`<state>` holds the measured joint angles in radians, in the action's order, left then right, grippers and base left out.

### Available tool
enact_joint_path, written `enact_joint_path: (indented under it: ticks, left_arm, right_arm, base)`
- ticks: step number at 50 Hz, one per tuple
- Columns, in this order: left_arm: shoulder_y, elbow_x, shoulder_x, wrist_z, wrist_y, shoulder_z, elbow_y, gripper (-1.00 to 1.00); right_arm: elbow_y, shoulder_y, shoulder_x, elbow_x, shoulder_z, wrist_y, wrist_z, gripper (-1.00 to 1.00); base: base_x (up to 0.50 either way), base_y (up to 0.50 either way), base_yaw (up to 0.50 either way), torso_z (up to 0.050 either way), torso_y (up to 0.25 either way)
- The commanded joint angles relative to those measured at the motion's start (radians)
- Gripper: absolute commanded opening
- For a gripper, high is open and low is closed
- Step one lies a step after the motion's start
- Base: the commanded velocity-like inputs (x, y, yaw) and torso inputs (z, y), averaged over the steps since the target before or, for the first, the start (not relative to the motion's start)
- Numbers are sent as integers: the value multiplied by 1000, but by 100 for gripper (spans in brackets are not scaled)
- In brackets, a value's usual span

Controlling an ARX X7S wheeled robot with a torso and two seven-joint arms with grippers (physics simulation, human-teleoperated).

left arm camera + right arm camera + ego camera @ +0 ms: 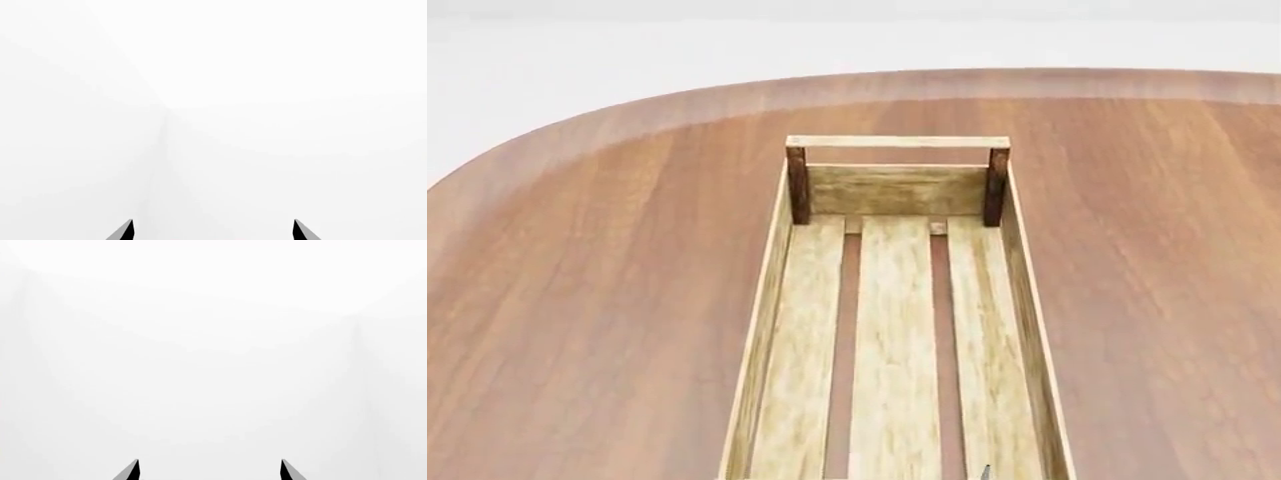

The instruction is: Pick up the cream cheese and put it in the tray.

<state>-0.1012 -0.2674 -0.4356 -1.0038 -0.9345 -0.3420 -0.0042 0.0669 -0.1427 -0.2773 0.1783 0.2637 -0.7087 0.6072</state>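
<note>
- Left wrist view: only the two dark fingertips of the left gripper point(213, 231) show, at the frame edge. They stand well apart with nothing between them, so the jaws are spread and empty. Beyond them is blank white, perhaps a wall corner; no table or object appears.
- Head view: the tray point(771, 300) lies lengthwise on a brown wooden table point(587, 280), its far end wall and dark corner posts facing away. The slatted bottom seen here holds nothing. The cream cheese is not in view, nor in either wrist view, so where it sits cannot be told. A small grey sliver at the lower edge, over the tray, is too small to identify.
- Right wrist view: the right gripper point(210, 471) shows the same way, tips wide apart and holding nothing, facing plain white.
- Step in hand, as judged: the very start, with the pick-up not yet begun.
- Next move calls for: finding the cream cheese first, likely by tilting the head or shifting the base, then bringing one open gripper down towards it.
</note>
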Motion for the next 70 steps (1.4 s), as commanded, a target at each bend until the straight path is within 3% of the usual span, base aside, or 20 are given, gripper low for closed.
enact_joint_path:
  ticks: [1, 70]
  left_arm:
    - [2, -1, -3, -6, -1, -4, -3, 100]
    - [12, -4, -19, -33, 7, -30, -4, 100]
  right_arm:
    - [-4, 3, -4, -2, 5, -1, 5, 100]
    - [-15, 13, -25, -14, 29, -19, 31, 100]
  base:
    - [160, 0, 0, 0, 0]
    - [157, 0, 0, 0, 0]
